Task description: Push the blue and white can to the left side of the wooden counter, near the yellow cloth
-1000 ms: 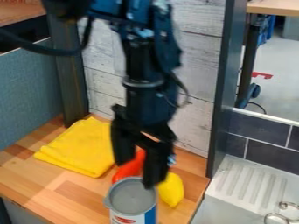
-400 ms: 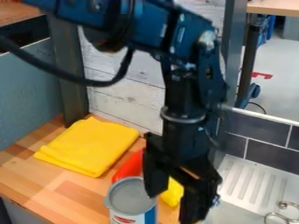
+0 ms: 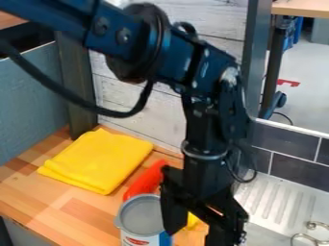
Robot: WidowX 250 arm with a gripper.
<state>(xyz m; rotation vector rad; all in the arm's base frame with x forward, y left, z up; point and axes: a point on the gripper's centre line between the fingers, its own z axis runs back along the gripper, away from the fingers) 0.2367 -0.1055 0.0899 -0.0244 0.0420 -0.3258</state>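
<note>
The black gripper (image 3: 193, 233) hangs at the lower centre-right with its two fingers spread apart and nothing seen between them. Its left finger stands just right of a grey-topped can (image 3: 143, 215) with a white and blue side. Behind the can lies a red object (image 3: 146, 180), partly covered by the can and the gripper. A small part of a yellow object (image 3: 192, 220) shows behind the gripper. Further left, a folded yellow cloth (image 3: 99, 161) lies flat on the wooden counter (image 3: 57, 204).
To the right is a light ribbed drainboard and sink (image 3: 273, 199) with metal rings (image 3: 308, 239) at its edge. A dark upright post (image 3: 254, 62) stands behind the arm. A white plank wall (image 3: 128, 129) and blue-grey panel (image 3: 32, 103) border the counter.
The gripper has moved right and down from above the can, past the yellow object, which it now mostly covers. The cloth, can and red object have stayed put.
</note>
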